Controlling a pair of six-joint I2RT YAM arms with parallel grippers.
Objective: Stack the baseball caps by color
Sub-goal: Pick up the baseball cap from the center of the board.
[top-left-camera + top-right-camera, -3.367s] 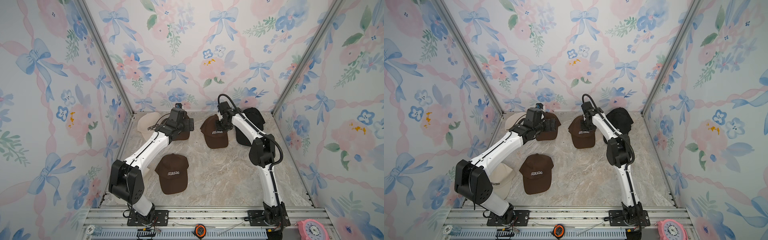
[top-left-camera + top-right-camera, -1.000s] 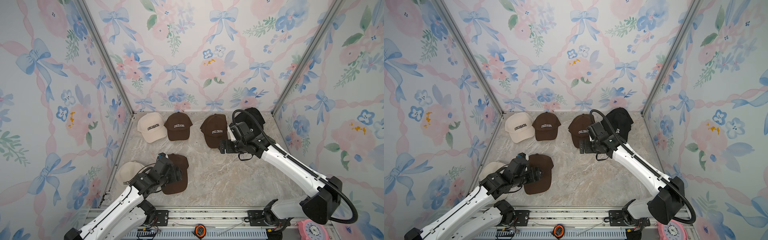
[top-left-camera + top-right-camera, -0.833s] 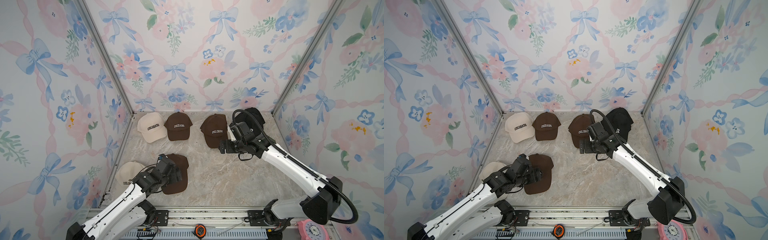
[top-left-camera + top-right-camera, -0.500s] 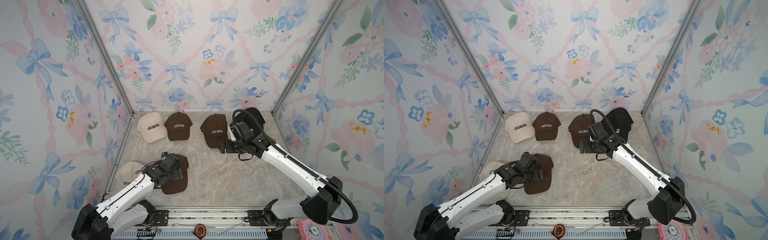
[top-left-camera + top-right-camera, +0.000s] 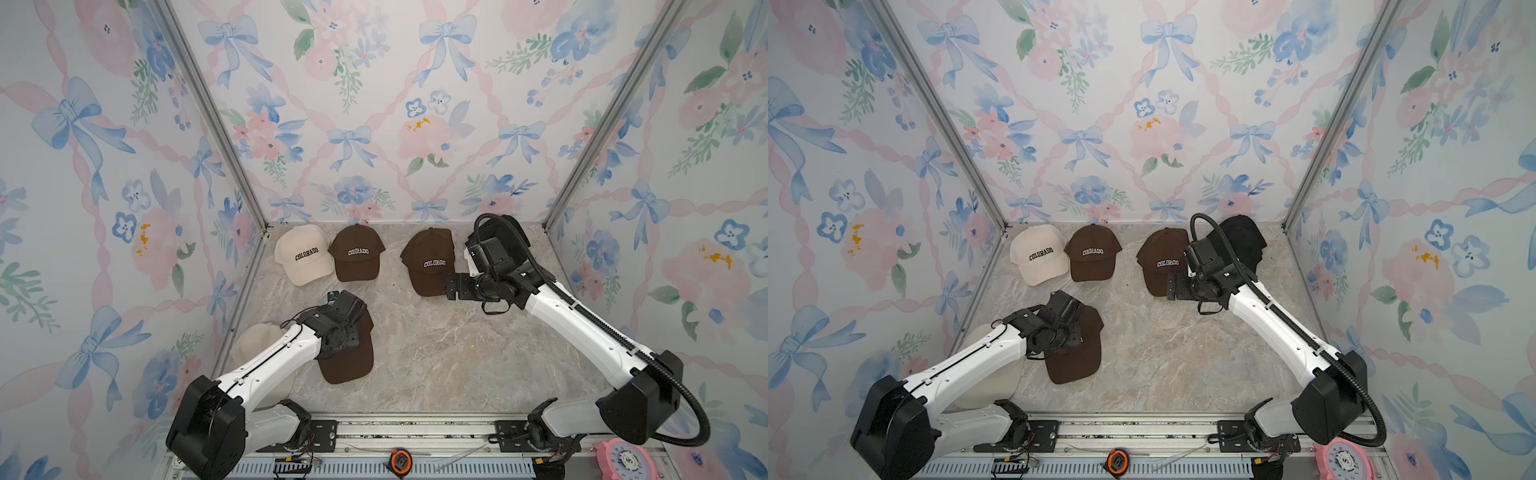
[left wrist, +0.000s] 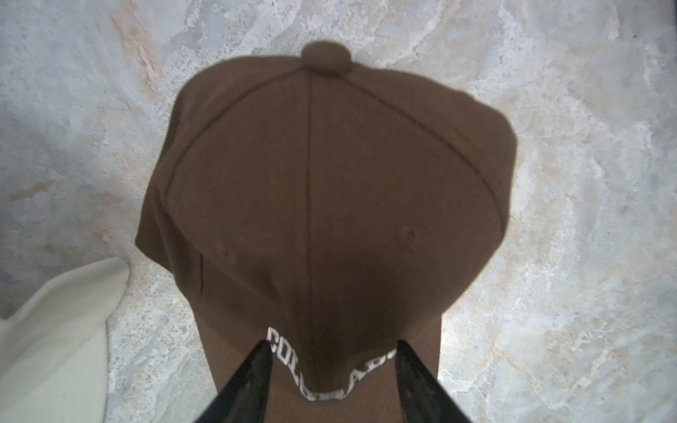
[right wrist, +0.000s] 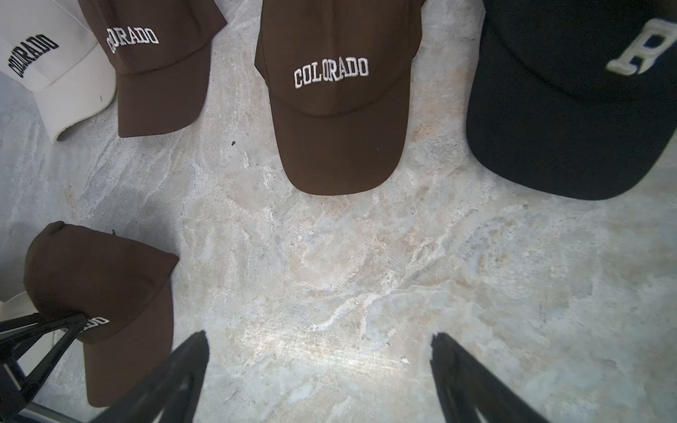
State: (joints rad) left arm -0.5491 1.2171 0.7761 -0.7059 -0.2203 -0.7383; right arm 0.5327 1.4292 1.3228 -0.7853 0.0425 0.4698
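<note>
Several baseball caps lie on the marble table. At the back stand a cream cap (image 5: 305, 255), a brown cap (image 5: 357, 253), a second brown cap (image 5: 430, 262) and a black cap (image 7: 571, 110) with a white "R", partly hidden behind my right arm in both top views. At the front left lies a third brown cap (image 5: 349, 361) beside another cream cap (image 5: 253, 340), which is under my left arm. My left gripper (image 6: 331, 344) is closing on that front brown cap at its lettering, and the fabric bunches between the fingers. My right gripper (image 7: 318, 337) hangs open over bare marble, near the second brown cap's brim.
Flowered walls with metal corner posts (image 5: 216, 124) close in the left, back and right sides. A metal rail (image 5: 415, 432) runs along the front, with an orange tape measure (image 5: 401, 460) and a pink timer (image 5: 623, 459) by it.
My left arm has reached further over the front brown cap, and its jaws have narrowed onto the crown. The right arm has risen and moved away from the second brown cap, and its gripper has opened.
</note>
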